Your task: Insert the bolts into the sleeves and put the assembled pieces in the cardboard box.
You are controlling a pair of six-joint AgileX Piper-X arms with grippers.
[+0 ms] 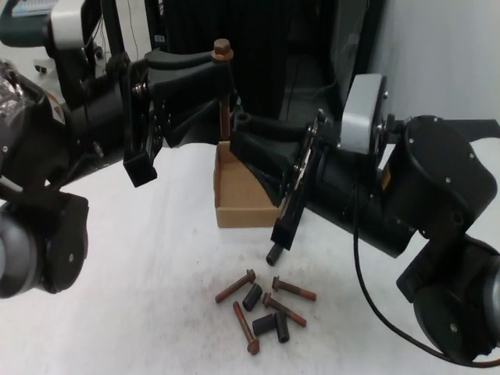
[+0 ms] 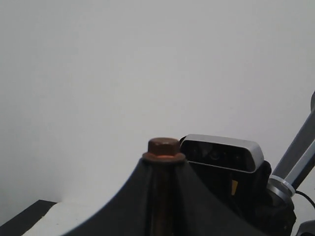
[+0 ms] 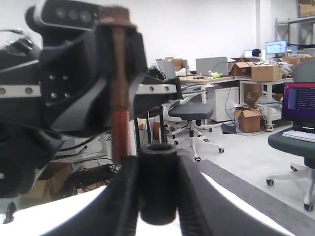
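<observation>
The left gripper point(image 1: 219, 69) clamps a bolt point(image 1: 224, 105) upright, the right gripper point(image 1: 247, 130) clamps a sleeve point(image 1: 241, 119) just beside it

Left arm reaches in from my left, raised high. Left gripper point(image 1: 221, 69) is clamped on a bolt point(image 1: 225, 105), which stands upright. Right arm reaches in from my right, lower. Right gripper point(image 1: 248, 129) is clamped on a sleeve point(image 1: 241, 119). The fingertips of the two grippers face each other, close together.

The left arm point(image 1: 86, 117) and right arm point(image 1: 437, 180) are both rocking matte black shells. The right one's wearing a pale grey camera box point(image 1: 361, 113) and orange sticker point(image 1: 385, 178), black cable point(image 1: 356, 262) trailing below. Tiny screws point(image 3: 51, 77) are dotting the left gripper point(image 3: 118, 64).
</observation>
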